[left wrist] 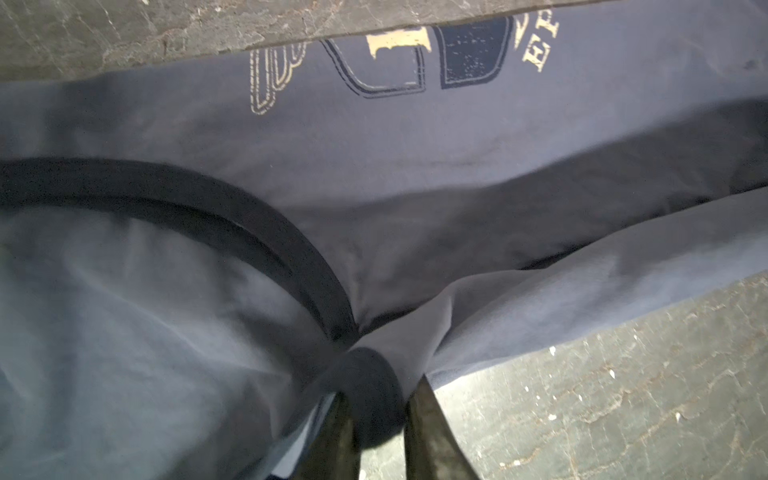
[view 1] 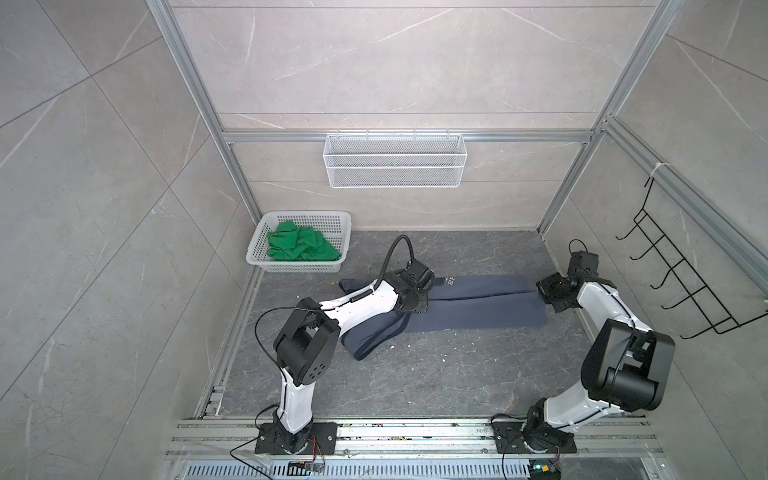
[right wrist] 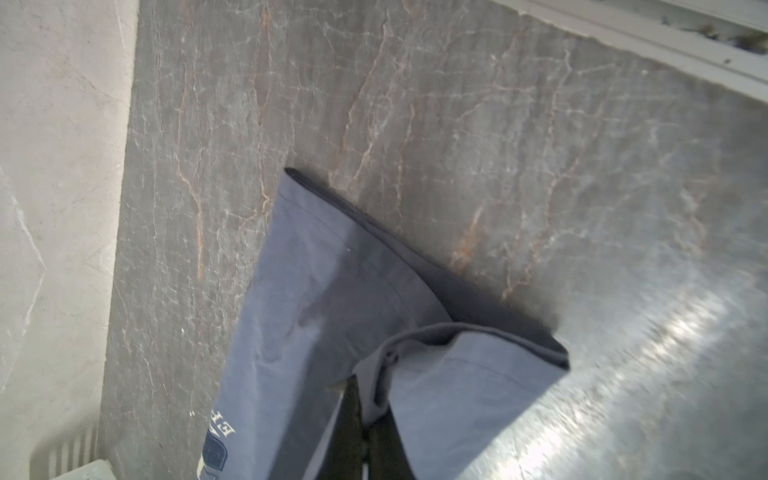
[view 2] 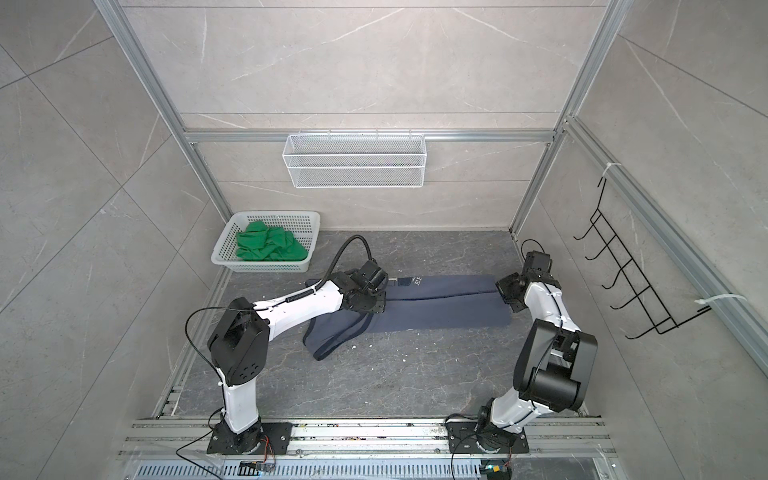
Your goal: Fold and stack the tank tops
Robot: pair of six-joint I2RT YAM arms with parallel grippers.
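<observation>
Left hand [left wrist: 380, 388] is grasping a bunched loop of the dark trim [left wrist: 232, 216] on the slate-blue tank top [view 1: 478, 299], its two fingers [left wrist: 422, 411] pressing the gathered cloth from either side just above the table [view 1: 415, 374]. Right hand [right wrist: 368, 415] is clenching the hem corner of the same top, and a folded flap of blue cloth is draping over its fingertips. In both top views the blue top is lying stretched across the far half of the table between the two hands. Its near long side is being folded over to a middle line, and the strap end is trailing toward the near side under the left arm. White lettering [left wrist: 540, 45] is showing on the upper fold. Off in the far left corner, the green tank top [view 1: 301, 247] is sitting crumpled inside the white plastic basket [view 1: 307, 218], well apart from the blue one.
</observation>
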